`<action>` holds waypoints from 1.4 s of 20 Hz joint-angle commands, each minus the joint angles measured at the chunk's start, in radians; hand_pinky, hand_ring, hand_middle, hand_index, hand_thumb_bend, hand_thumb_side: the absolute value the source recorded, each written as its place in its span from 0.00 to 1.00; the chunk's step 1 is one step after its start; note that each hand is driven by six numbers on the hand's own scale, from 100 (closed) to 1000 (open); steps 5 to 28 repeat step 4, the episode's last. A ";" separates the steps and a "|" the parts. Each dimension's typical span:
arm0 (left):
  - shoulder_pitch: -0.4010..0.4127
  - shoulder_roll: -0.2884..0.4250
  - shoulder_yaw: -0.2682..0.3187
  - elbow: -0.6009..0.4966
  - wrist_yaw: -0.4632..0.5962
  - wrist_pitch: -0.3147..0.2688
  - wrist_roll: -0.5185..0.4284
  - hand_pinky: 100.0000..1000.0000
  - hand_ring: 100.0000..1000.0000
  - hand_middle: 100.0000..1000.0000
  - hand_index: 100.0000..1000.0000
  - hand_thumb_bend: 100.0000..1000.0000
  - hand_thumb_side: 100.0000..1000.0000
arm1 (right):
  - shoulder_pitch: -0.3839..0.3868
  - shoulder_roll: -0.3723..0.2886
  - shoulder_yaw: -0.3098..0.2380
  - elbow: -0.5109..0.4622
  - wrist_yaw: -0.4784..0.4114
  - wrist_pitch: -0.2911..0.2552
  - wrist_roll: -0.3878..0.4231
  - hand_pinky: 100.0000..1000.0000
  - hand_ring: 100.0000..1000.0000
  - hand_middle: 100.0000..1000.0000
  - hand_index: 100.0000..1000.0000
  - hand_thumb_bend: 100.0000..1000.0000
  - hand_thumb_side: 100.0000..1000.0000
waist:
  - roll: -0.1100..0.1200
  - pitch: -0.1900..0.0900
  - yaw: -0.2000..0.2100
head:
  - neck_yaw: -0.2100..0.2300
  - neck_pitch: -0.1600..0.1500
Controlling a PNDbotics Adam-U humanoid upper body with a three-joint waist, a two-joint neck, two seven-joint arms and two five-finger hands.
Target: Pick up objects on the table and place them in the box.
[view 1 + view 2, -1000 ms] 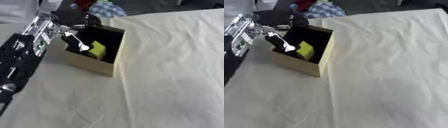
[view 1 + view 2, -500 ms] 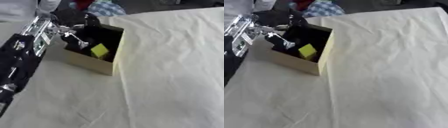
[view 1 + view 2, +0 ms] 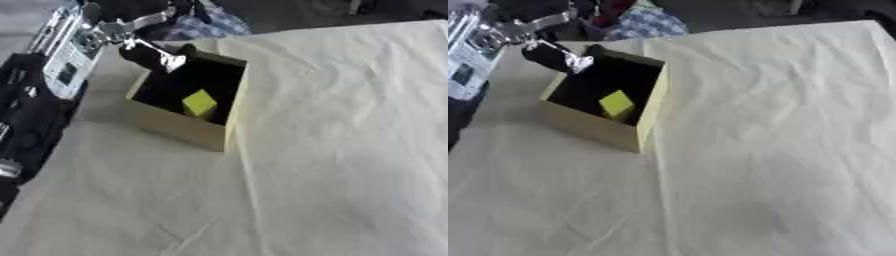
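Fingers (image 3: 156, 56) of the left hand (image 3: 131, 42) are hanging relaxed and holding nothing, poised over the far-left corner of the box (image 3: 179, 127) — the grasp is released. Just below and a little to the right of those fingers, a yellow block (image 3: 199, 103) is lying inside the box, against its dark interior, apart from the fingers and touching none of them. The right hand is not showing in either view.

Judging by this, the step in hand is the end of a placement: the block is sitting in the box and the hand is empty above the rim. The cream cloth (image 3: 780, 140) covering the surface is stretching away to the right of the fingers, and no other loose object is showing on it here — so whether anything is left to pick up cannot be told. Beyond the fingers, past the far edge of the surface, a checked bundle of fabric (image 3: 645, 23) is lying off the cloth.

The next move is probably calling for the hand to be lifted clear of the box wall without nudging it, then swung toward whatever object comes next.
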 commanded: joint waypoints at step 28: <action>0.066 0.140 0.054 -0.306 0.327 0.110 -0.052 0.61 0.78 0.76 0.84 0.00 0.24 | 0.012 -0.048 -0.018 -0.015 0.002 -0.005 -0.011 0.56 0.63 0.45 0.66 0.00 0.88 | -0.005 -0.041 0.013 | -0.025 0.023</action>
